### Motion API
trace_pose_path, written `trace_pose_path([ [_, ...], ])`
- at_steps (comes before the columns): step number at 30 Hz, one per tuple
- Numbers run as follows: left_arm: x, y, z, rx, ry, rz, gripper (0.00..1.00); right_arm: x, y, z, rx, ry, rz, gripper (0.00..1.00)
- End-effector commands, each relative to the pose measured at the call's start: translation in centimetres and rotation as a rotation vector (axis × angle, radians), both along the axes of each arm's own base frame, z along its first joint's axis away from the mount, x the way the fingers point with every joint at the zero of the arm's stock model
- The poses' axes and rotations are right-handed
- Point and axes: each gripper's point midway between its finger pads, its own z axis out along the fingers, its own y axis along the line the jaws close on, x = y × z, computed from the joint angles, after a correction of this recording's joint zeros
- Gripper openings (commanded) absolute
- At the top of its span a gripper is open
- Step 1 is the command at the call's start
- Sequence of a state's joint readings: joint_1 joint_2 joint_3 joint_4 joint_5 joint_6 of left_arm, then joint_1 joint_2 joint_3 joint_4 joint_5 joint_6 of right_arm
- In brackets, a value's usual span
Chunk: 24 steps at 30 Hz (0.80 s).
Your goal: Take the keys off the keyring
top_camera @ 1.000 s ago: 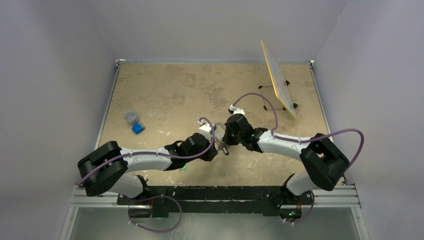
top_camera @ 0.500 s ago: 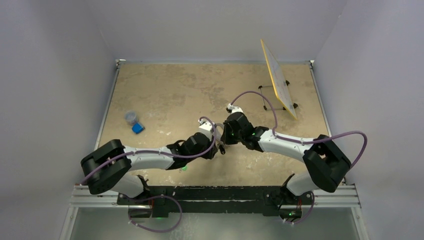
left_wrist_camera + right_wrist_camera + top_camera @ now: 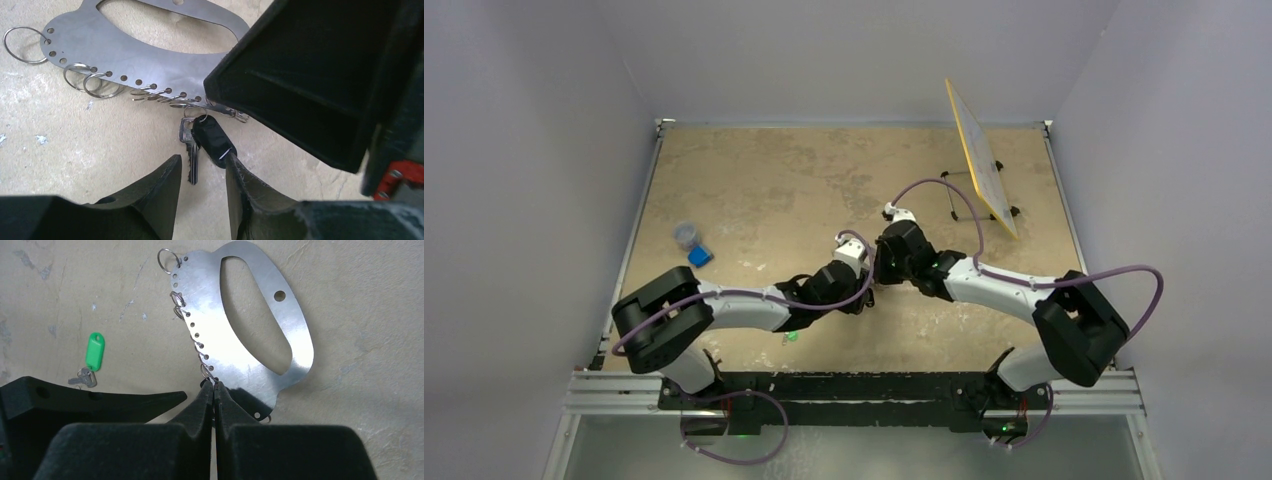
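The keyring (image 3: 125, 50) is a flat silver metal plate with an oval cut-out, held up off the table with small split rings along one holed edge. From one ring hang the keys: a silver key (image 3: 191, 159) and a black-headed one (image 3: 212, 137). My left gripper (image 3: 202, 160) is open, a finger on each side of the keys, and its right finger touches the black head. My right gripper (image 3: 214, 386) is shut on the keyring's ringed edge (image 3: 235, 325), just above the keys. In the top view both grippers meet mid-table, left gripper (image 3: 864, 298) and right gripper (image 3: 879, 278).
A green-tagged key bunch (image 3: 93, 351) lies on the table left of the plate. A small cup (image 3: 686, 235) and a blue block (image 3: 699, 256) sit at the left. A yellow board on a wire stand (image 3: 979, 160) is at the back right.
My left gripper has opened wider and its arm has shifted right and forward, closer to the right gripper. The right gripper has stayed shut in about the same place.
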State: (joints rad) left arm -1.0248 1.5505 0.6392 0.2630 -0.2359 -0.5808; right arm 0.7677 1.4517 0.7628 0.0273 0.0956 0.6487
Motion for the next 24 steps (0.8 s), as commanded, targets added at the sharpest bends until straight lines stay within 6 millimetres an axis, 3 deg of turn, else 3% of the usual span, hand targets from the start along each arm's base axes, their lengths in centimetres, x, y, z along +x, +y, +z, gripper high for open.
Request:
trace_pose_path([
  [1,1.3,-0.8,-0.1,0.045,-0.027,0.028,0.35,1.1,-0.3,1.9,0.013,-0.070,-0.013,0.00],
  [6,1.4,0.2,-2.1,0.135,0.009,0.076,0.32,1.2,-0.8,1.9,0.007,-0.078,-0.022,0.00],
  [14,1.2,2.9,-2.6,0.238,0.017,0.150,0.25,1.7,-1.8,1.6,0.003,-0.089,-0.034,0.00],
  [20,0.0,5.3,-3.6,0.297,0.056,0.181,0.22,1.4,-1.9,0.1,-0.015,-0.072,-0.015,0.00],
  [24,-0.2,4.2,-2.1,0.209,0.040,0.146,0.22,1.0,-1.7,-0.9,-0.008,-0.052,0.001,0.00],
])
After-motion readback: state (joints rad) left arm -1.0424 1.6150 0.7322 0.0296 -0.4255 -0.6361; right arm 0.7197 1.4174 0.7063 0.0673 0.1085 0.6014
